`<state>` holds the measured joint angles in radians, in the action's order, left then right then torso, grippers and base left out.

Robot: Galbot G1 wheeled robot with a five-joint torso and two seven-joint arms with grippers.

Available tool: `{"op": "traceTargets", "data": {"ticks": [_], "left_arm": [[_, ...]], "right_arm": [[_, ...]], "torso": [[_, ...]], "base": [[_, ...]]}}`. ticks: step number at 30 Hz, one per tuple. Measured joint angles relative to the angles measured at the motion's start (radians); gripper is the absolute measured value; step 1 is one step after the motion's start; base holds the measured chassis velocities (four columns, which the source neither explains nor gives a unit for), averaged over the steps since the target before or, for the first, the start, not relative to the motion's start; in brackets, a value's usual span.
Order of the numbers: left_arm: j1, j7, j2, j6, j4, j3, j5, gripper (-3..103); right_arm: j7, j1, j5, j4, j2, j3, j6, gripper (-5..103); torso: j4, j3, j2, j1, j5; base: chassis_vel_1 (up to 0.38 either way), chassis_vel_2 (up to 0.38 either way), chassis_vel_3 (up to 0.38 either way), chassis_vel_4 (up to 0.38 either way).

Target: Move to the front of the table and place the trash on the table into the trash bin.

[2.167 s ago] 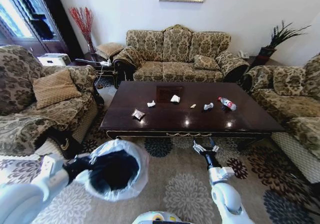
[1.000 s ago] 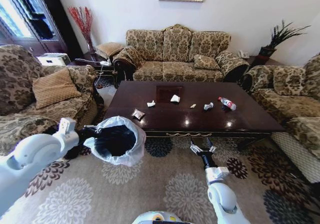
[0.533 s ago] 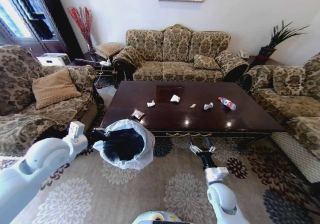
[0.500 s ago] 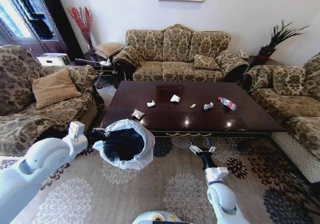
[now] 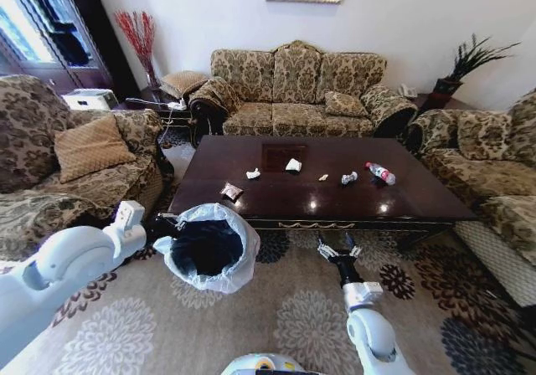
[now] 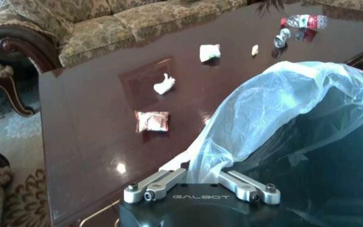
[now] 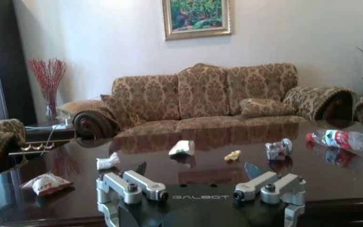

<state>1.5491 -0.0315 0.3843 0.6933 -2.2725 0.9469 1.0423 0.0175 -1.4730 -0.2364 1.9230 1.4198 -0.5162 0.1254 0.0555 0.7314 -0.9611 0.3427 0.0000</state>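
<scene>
The dark glossy table [image 5: 419, 197] stands in front of me. On it lies the trash: a snack wrapper [image 5: 231, 192], two white paper wads [image 5: 253, 173] [image 5: 293, 165], a tiny scrap [image 5: 323, 177], a crumpled piece [image 5: 349, 177] and a clear bottle with a red label [image 5: 380, 172]. My left gripper [image 5: 167, 224] is shut on the rim of the trash bin [image 5: 207, 245], held by the table's front left corner. The bin's white bag [image 6: 295, 109] folds over the left gripper [image 6: 200, 170]. My right gripper [image 5: 337, 248] hangs open below the table's front edge, facing the trash [image 7: 181, 147].
Patterned sofas surround the table: one behind [image 5: 297, 90], one left [image 5: 67, 166], one right [image 5: 494, 166]. A floral carpet [image 5: 293, 308] covers the floor in front. A side table [image 5: 167, 107] stands at the back left.
My left arm has carried the trash bin up and to the right, from low on the carpet to the table's front left corner. The right gripper has barely moved.
</scene>
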Motion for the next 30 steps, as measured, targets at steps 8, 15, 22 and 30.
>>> {"op": "traceTargets", "data": {"ticks": [8, 15, 22, 30], "left_arm": [[0.001, -0.001, -0.004, 0.0, -0.001, 0.006, 0.001, 0], [0.001, -0.001, -0.004, 0.0, -0.001, 0.006, 0.001, 0], [0.0, -0.002, -0.003, 0.0, -0.001, 0.006, 0.001, 0], [0.0, -0.002, -0.003, 0.0, -0.001, 0.006, 0.001, 0]], "right_arm": [[0.001, -0.004, -0.001, 0.004, 0.001, 0.001, 0.001, 100], [0.001, -0.009, -0.019, 0.009, -0.003, -0.003, 0.01, 100], [0.004, -0.006, -0.025, 0.008, -0.004, -0.014, 0.054, 100], [0.021, 0.004, -0.013, 0.003, -0.01, -0.013, 0.05, 100]], "torso": [[0.0, 0.0, 0.0, 0.0, -0.0001], [0.0, 0.0, 0.0, 0.0, -0.0002], [-0.0001, 0.0, 0.0, 0.0, -0.0002], [0.0, 0.0, 0.0, 0.0, -0.0002]], "base": [[0.0, 0.0, 0.0, 0.0], [0.0, 0.0, 0.0, 0.0], [0.0, 0.0, 0.0, 0.0], [0.0, 0.0, 0.0, 0.0]]}}
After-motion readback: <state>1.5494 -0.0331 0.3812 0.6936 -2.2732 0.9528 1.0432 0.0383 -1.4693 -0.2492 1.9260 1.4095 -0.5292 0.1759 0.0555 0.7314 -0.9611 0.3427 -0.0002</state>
